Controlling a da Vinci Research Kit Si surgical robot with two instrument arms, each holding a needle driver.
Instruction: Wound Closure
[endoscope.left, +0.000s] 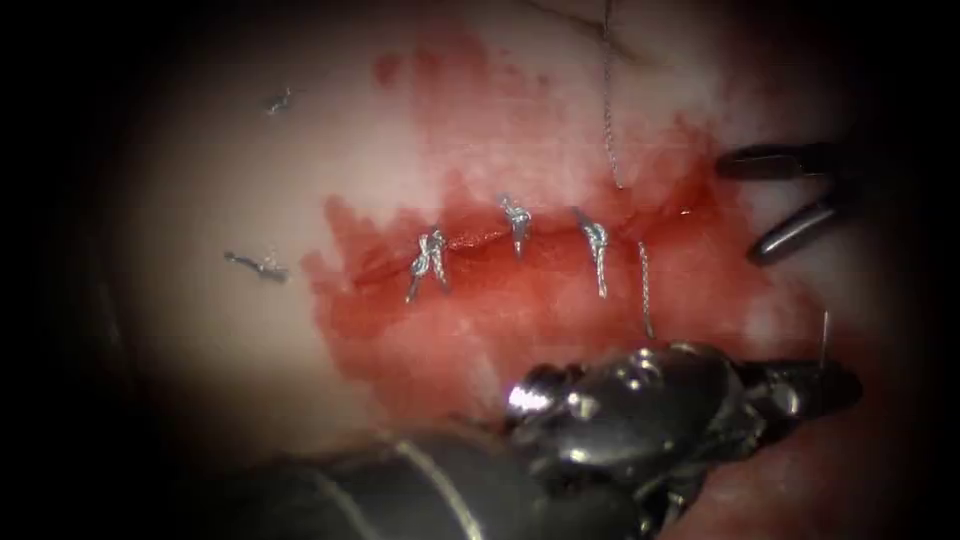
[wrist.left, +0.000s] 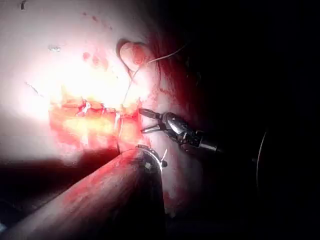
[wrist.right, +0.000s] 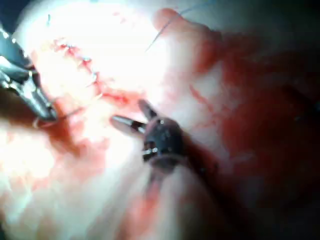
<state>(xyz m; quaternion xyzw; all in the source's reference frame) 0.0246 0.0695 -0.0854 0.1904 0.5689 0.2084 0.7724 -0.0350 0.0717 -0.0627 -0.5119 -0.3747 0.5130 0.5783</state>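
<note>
I see the cut (endoscope.left: 520, 240) running 9 to 3 o'clock across the tissue (endoscope.left: 250, 180), ringed by red fluid (endoscope.left: 500, 320). Three knots (endoscope.left: 517, 222) sit along it. A fourth pass of thread (endoscope.left: 645, 290) crosses the cut's right end; one strand climbs toward 12 o'clock, the other drops toward 6 o'clock.

My left tool (endoscope.left: 830, 385) lies at 5 o'clock, below the cut, its jaws closed on the needle (endoscope.left: 824, 335), which stands up from the tip as a thin sliver, clear of the tissue. I cannot tell where along its curve the grip falls.

My right tool (endoscope.left: 740, 210) waits at 3 o'clock, just beside the cut's right end, jaws spread wide and holding nothing.

Two cut ends (endoscope.left: 258, 265) lie at 9 o'clock on the pale tissue, well apart from the cut.
</note>
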